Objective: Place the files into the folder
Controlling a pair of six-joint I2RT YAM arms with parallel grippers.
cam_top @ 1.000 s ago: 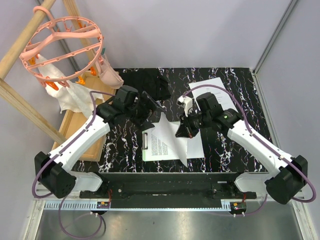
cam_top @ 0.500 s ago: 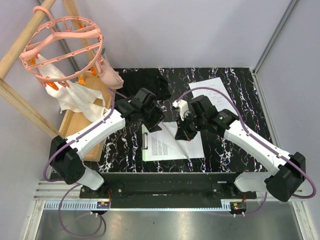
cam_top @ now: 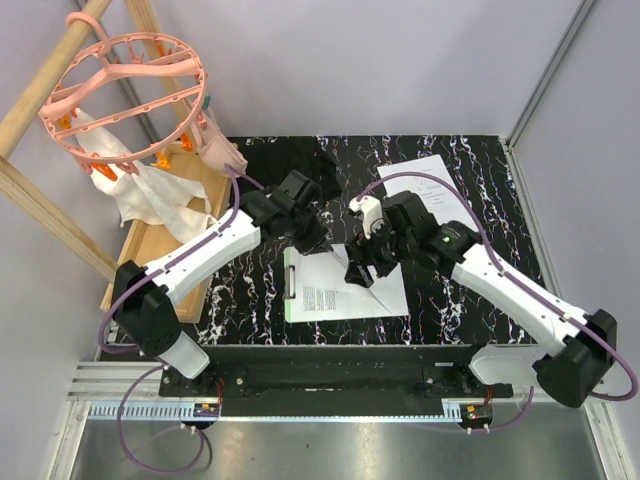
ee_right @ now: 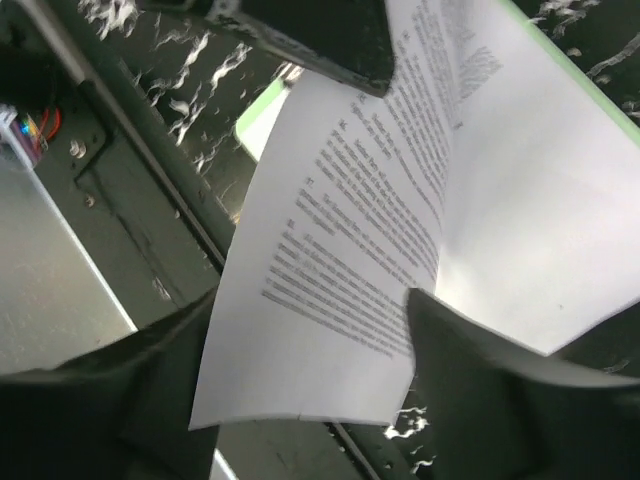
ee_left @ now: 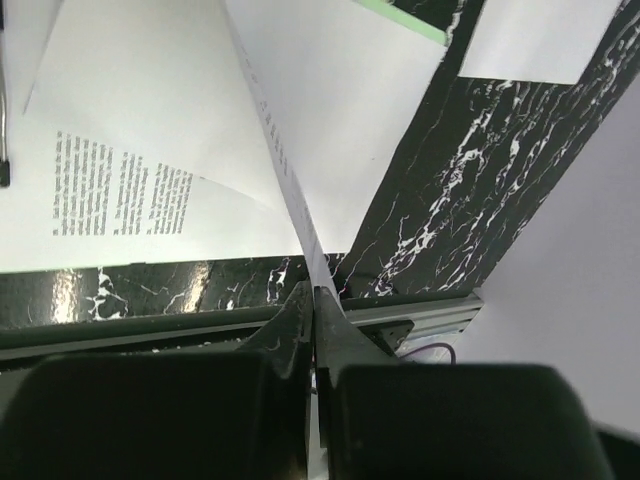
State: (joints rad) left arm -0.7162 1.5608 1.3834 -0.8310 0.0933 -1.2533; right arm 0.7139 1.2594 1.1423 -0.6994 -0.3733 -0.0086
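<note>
- The left gripper (ee_left: 313, 305) has its black jaws pressed fully together on the edge of a thin white paper sheet (ee_left: 285, 175) printed with dense black text, which rises steeply from between the fingertips.
- The right gripper (ee_right: 310, 330) stands wide apart, gripping nothing. The far end of the same raised sheet hangs loosely in the gap between its two dark fingers (ee_right: 480, 390).
- The print runs in tight paragraph blocks, too small to read. No brand or label shows.
- The flat light-green rectangular folder (cam_top: 288, 300) lies directly below both grippers on the black, white-veined marble-look tabletop (ee_left: 450, 200), its small dark metal clip (cam_top: 291, 281) on the left gripper's side.
- A second printed sheet (ee_left: 120, 190) lies flat on the folder, under the raised one.
- A further white sheet (cam_top: 435, 175) rests on the tabletop beyond the right gripper, well apart from the folder.
</note>
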